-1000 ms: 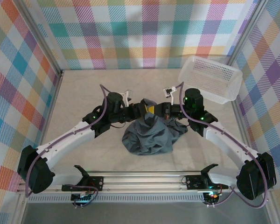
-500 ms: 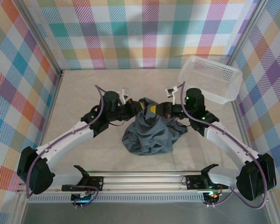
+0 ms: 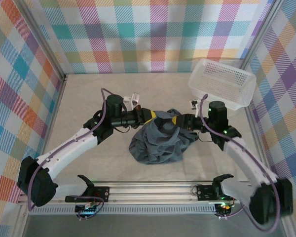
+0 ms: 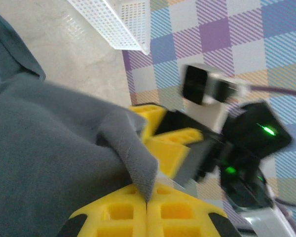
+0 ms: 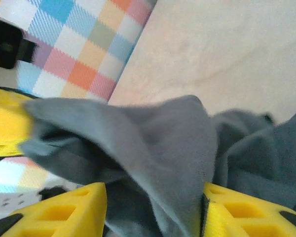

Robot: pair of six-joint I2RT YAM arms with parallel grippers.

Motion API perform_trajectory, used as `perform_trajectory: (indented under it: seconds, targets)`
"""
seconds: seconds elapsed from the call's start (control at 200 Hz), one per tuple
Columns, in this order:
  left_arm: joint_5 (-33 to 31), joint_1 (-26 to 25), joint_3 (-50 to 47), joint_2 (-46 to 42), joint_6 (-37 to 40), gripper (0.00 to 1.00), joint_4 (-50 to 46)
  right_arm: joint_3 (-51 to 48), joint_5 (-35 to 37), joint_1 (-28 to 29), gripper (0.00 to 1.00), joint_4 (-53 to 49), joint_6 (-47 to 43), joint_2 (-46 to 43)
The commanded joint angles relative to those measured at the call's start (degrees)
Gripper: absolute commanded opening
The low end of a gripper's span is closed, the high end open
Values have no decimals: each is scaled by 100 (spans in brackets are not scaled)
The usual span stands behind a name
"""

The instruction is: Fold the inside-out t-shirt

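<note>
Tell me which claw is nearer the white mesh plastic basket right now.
Right. The right claw is open at the right end of the dark slate-grey cloth t-shirt, just short and left of the white mesh basket; the left claw grips the opposite end, farther off.

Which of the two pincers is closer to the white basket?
The right pincer: it is on the t-shirt's side facing the basket, while the left pincer is on the opposite side.
</note>
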Motion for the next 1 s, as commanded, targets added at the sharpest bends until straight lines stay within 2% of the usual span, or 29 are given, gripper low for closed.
perform_trajectory:
  seconds: [0.0, 0.085, 0.16, 0.2, 0.255, 0.33, 0.42, 0.49, 0.575, 0.66, 0.72, 0.77, 0.855, 0.895, 0.945, 1.0]
  targets:
    - [206, -50, 220, 21, 265, 0, -36, -60, 2459, 885, 45, -525, -665, -949]
    - [178, -58, 289, 98, 267, 0, -44, 158, 4259, 1898, 42, -972, -934, -1128]
    - [183, -65, 383, 193, 276, 0, -71, 450, 5358, 2593, 41, -1279, -1111, -922]
    - [177, -75, 415, 223, 276, 0, -80, 632, 5690, 2869, 44, -1437, -1136, -727]
    - [153, -72, 463, 250, 294, 0, -127, 896, 5786, 3113, 45, -1667, -1146, -431]
    - [98, -75, 478, 219, 292, 0, -152, 1048, 5220, 3169, 43, -1611, -1033, -58]
    - [66, -76, 519, 215, 310, 0, -231, 1103, 5057, 3169, 33, -1545, -218, 377]
    - [55, -76, 530, 222, 315, 0, -279, 1192, 5041, 3169, 32, -1594, -40, 771]
    - [80, -75, 521, 207, 309, 0, -263, 1397, 5631, 3169, 44, -1879, -149, 1187]
    - [102, -79, 517, 212, 310, 0, -281, 1514, 5934, 3162, 52, -1770, -503, 1458]
    - [123, -77, 504, 189, 296, 0, -256, 1625, 6441, 3137, 60, -1808, -653, 1703]
    - [125, -82, 494, 156, 285, 0, -230, 1745, 6759, 2985, 62, -1988, -703, 1949]
    - [64, -76, 501, 66, 356, 0, -320, 1916, 6541, 2616, 52, -2299, -714, 2277]
    - [16, -69, 533, 19, 448, 0, -456, 1949, 6209, 2499, 42, -2360, -748, 2319]
    - [-59, -67, 588, -12, 613, 0, -655, 1952, 5711, 2404, 24, -2359, -789, 2257]
    - [-154, -34, 615, 2, 751, 0, -887, 1976, 4942, 2334, 13, -2323, -849, 2084]
